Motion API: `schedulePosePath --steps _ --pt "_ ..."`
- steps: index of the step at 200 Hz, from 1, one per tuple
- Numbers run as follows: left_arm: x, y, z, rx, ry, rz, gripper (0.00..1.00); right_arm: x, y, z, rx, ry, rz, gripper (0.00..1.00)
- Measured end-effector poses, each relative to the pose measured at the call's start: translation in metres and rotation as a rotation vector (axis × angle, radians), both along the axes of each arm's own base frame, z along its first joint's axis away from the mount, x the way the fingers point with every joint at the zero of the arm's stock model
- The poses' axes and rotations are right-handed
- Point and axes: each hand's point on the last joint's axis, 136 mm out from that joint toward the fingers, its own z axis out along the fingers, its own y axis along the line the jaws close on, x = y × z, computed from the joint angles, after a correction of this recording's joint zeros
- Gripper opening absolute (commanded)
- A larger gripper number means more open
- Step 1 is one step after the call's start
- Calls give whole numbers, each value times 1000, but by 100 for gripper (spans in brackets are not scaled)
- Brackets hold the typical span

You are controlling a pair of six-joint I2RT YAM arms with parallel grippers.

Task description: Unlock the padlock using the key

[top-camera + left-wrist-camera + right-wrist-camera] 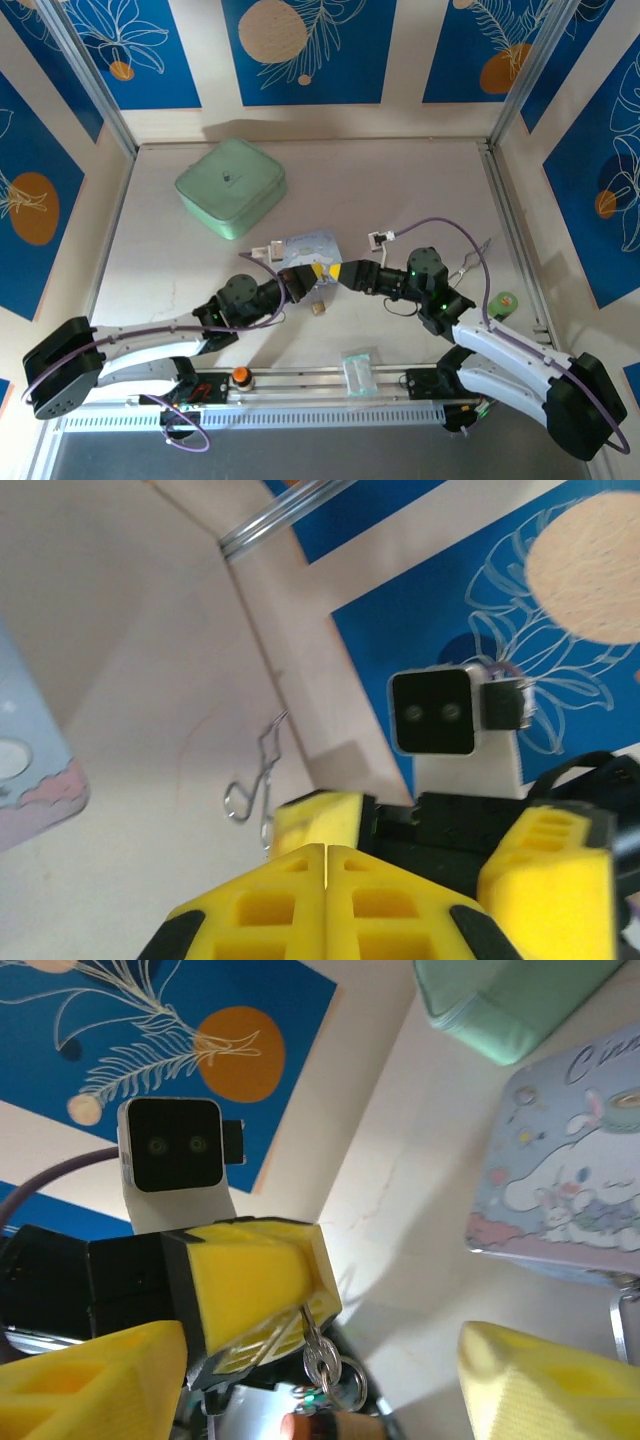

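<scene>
Risk: key (318, 1358) dangling loose from clamped left gripper (325, 865); right gripper (340, 273) fingers spread wide, empty, may knock it free; padlock (318, 309) lies unheld nearby.

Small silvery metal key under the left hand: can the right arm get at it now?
Probably yes: the small silvery metal key hangs from the shut left hand, between the open fingers of the right hand, nothing in the way.
</scene>
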Motion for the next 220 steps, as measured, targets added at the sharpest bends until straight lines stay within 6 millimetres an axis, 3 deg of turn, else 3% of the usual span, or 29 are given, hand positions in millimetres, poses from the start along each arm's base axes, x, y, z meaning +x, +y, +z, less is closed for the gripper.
schedulePosePath --steps 41,94,130,220 --pt "-1 2 19 -72 -49 0 0 -5 10 4 42 4 74 47" --pt "-1 2 23 -91 -60 2 0 -9 13 17 97 -33 111 32" --pt "1 4 22 -100 -64 15 0 -9 15 16 101 -28 120 30" --pt "3 2 19 -117 -53 18 0 -11 19 9 103 -18 136 15"
